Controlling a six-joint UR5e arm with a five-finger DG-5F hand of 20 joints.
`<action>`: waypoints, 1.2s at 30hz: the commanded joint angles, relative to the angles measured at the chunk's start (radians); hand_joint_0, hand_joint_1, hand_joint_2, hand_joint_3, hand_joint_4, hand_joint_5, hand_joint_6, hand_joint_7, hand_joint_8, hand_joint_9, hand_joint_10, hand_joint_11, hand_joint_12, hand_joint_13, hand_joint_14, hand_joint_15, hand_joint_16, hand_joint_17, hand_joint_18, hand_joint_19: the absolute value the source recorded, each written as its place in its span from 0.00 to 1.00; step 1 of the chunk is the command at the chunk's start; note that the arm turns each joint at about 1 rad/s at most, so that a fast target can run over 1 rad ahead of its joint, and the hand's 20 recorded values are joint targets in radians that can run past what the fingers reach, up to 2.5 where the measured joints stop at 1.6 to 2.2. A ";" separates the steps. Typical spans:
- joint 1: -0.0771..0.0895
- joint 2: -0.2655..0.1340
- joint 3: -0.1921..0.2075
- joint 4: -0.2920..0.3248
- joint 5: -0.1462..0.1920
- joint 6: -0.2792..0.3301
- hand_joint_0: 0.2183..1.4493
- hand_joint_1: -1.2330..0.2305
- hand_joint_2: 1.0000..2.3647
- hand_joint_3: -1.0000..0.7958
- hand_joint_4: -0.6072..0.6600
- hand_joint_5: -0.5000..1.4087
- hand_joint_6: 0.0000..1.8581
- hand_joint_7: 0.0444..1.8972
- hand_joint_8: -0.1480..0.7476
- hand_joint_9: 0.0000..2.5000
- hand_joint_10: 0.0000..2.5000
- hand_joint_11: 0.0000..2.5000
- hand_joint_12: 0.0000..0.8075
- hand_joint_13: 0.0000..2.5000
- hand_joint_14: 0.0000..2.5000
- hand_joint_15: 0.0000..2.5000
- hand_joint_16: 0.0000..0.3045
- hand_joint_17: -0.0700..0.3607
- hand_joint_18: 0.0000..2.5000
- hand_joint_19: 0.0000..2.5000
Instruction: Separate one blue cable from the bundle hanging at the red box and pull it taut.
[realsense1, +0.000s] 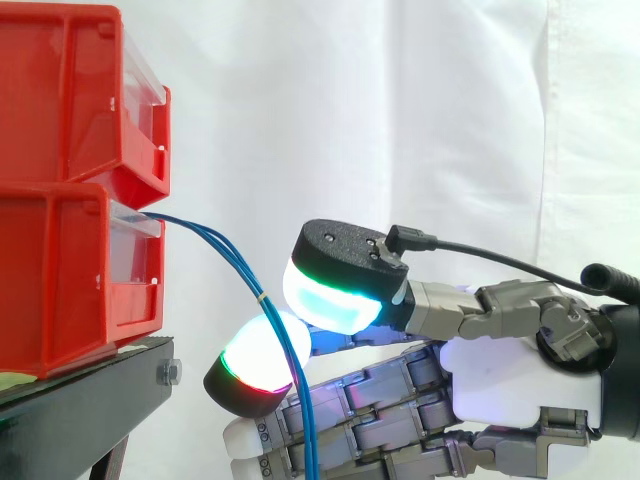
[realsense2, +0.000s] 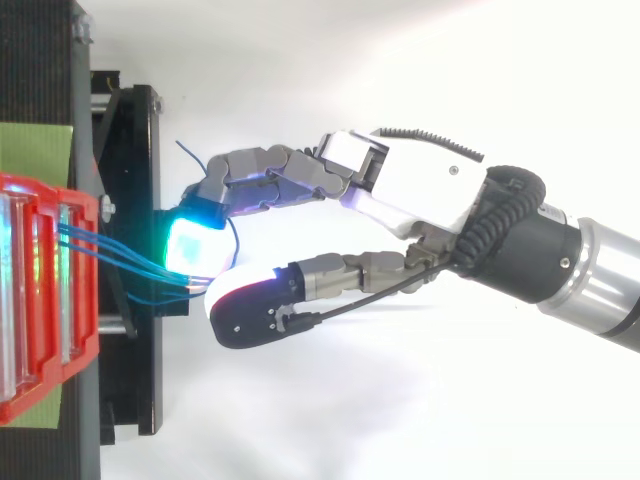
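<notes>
Far left: the red bins (realsense1: 70, 280) stood stacked on the black stand (realsense1: 100, 370). The blue cables (realsense1: 225, 250) left the front of the lower bin as a close bundle of several strands, arched right and fell away below the stand's edge. Centre: the bundle ran across a lower pad of the fingers (realsense1: 255, 360), with the thumb (realsense1: 335, 290) set just above and right of it. The fingers were curled partway, but the two pads still stood apart, not closed around the bundle. Right: the hand (realsense1: 510, 385) reached in level from the arm. Judged by look, the strands are thin, light, limp and smooth-skinned, likely to slip or cling together. One strand is best taken on the free hanging run, clear of the bin, flat between the pads.
</notes>
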 joint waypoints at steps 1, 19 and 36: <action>0.000 0.000 0.001 0.009 0.000 0.000 0.33 0.37 0.00 0.31 0.60 0.18 0.33 0.53 0.46 0.26 0.01 0.16 0.32 0.20 0.00 0.05 0.08 0.28 0.11 0.03; 0.000 -0.030 0.031 0.015 0.001 0.011 0.31 0.40 0.00 0.30 0.60 0.18 0.33 0.53 0.46 0.28 0.00 0.19 0.33 0.23 0.00 0.08 0.08 0.29 0.13 0.03; 0.002 -0.032 0.032 0.002 -0.003 0.029 0.30 0.48 0.00 0.29 0.60 0.18 0.34 0.52 0.46 0.29 0.01 0.21 0.33 0.24 0.00 0.09 0.08 0.29 0.13 0.04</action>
